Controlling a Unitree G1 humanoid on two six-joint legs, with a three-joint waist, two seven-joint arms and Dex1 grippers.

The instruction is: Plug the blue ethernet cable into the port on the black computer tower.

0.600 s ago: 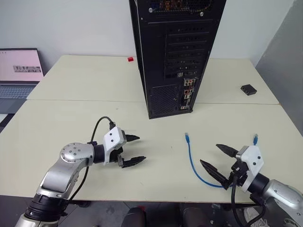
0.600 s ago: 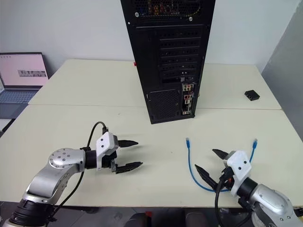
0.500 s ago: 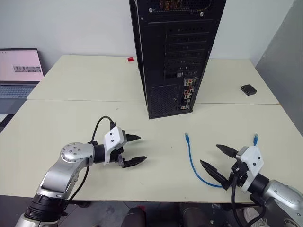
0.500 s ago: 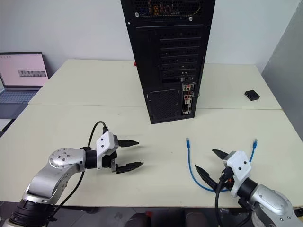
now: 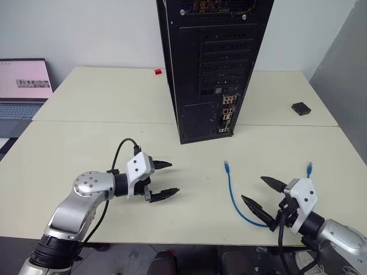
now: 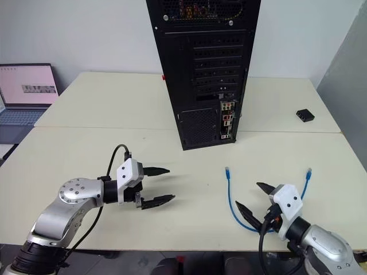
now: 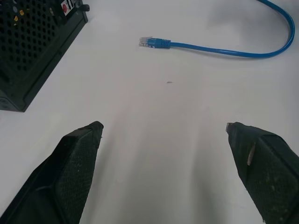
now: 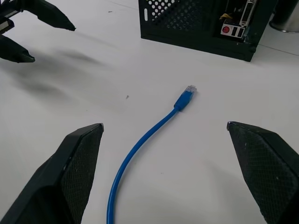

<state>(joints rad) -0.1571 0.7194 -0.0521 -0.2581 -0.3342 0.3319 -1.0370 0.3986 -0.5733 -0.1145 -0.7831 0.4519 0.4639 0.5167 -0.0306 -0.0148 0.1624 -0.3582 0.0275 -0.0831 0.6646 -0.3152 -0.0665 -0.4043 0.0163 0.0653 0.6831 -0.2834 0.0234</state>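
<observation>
cable loose on the table, both grippers spread and empty

while the blue cable [image 5: 235, 197] lies free on the pale table [image 5: 86, 143], neither of your grippers has hold of it. you can see it curving like a hook on the right half of the tabletop: one plug [image 5: 226, 165] points toward the black computer tower [image 5: 212, 63], the cord bends round near the front edge, and the other plug [image 5: 309, 168] sits further to the right, past your right gripper.

your right gripper [image 5: 262, 193] hovers low over the bend of the cable, its two black fingers spread wide with nothing between them. in the right wrist view the cord [image 8: 140, 154] runs up between the fingers [image 8: 70, 177] and ends in the plug, well short of the tower's base.

your left gripper [image 5: 166, 179] is over bare table on the left side, well apart from the cable, pointing toward it. its fingers [image 7: 70, 172] are also spread, gripping nothing.

the tower stands upright at the middle of the table with its back panel facing you. the strip of coloured connectors [image 5: 227, 113] runs down the lower right of that panel, beside the vent grille [image 5: 198, 120]; you cannot pick out the single port from here.

a laptop [image 5: 23, 86] sits open at the far left, a small black box [image 5: 300, 108] lies at the far right, and a small red object [image 5: 157, 71] rests behind the tower.
</observation>
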